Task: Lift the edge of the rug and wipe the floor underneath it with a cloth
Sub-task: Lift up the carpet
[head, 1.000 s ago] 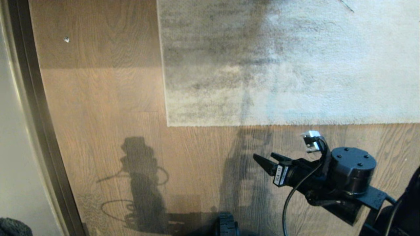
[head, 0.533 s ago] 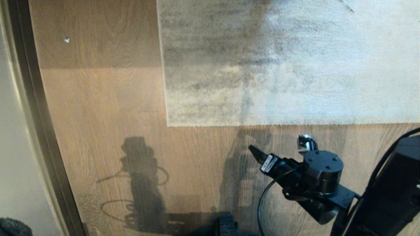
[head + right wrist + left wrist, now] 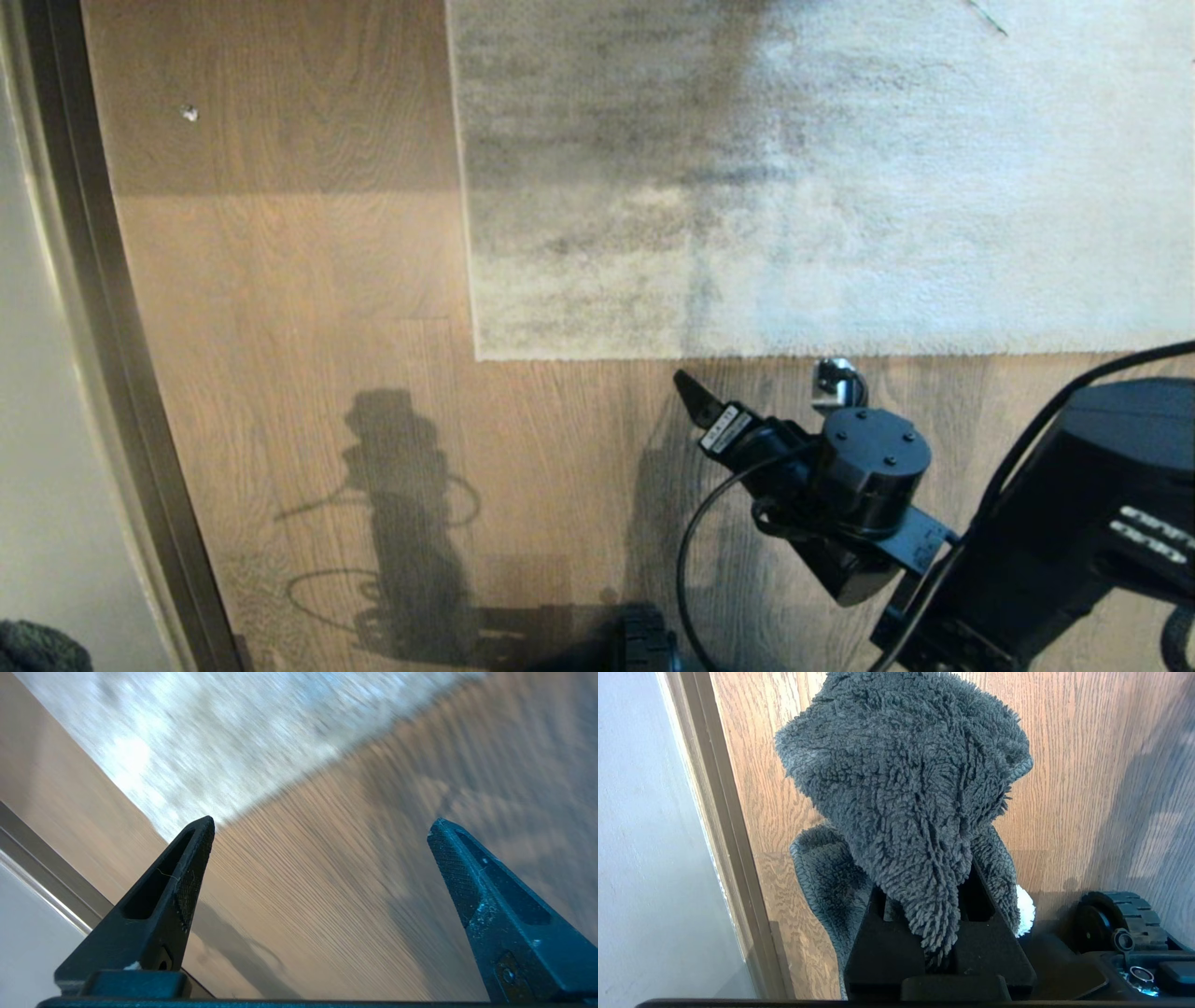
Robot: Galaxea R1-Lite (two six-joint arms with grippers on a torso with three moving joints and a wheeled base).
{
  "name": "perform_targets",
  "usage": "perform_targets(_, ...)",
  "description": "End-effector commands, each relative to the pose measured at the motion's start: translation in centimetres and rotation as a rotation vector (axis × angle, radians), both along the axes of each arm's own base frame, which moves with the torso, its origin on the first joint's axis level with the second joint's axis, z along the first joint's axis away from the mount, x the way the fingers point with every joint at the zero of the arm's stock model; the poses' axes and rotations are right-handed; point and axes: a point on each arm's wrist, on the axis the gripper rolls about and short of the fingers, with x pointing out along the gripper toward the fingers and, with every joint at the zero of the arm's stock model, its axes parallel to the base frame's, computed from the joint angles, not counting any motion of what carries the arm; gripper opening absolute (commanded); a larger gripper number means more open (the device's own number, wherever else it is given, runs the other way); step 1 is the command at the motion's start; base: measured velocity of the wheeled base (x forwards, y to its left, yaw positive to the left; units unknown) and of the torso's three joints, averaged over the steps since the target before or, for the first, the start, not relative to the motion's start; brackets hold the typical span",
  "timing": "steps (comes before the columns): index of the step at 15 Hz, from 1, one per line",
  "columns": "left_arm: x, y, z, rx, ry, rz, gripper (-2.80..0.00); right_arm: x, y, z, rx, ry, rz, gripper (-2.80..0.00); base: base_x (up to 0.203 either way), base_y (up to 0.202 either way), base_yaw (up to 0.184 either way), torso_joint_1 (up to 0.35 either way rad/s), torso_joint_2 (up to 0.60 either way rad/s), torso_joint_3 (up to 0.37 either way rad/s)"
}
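Floor [image 3: 299, 280]: brown wood-grain planks, glossy, a dark baseboard [image 3: 103, 308] running along its left edge. Rug edge [image 3: 794, 353]: lying flat on the planks. Right gripper [image 3: 738, 397]: hovering near that edge, 2 fingers spread wide, holding nothing. Left gripper [image 3: 941, 952]: clamping the cloth [image 3: 906, 788] beside the baseboard.

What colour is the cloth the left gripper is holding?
Dark charcoal grey and fuzzy; the cloth shows best in the left wrist view.
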Motion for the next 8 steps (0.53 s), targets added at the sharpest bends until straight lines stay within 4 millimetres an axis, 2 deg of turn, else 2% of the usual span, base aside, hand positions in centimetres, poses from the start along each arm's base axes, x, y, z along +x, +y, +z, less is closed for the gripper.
perform_targets(1,0.0,0.0,0.0,-0.001,-0.001,0.0,-2.8,0.3,0.9,1.0,0.058,-0.056,0.004,0.0,0.0,0.0,0.0,0.0,0.0,0.0)
perform_targets(4,0.0,0.0,0.0,-0.001,-0.001,0.0,-2.8,0.6,2.0,1.6,0.088,-0.088,0.016,0.0,0.0,0.0,0.0,0.0,0.0,0.0)
perform_targets(8,0.0,0.0,0.0,-0.001,0.0,0.0,-2.8,0.7,2.2,1.1,0.08,-0.077,0.018,0.0,0.0,0.0,0.0,0.0,0.0,0.0)
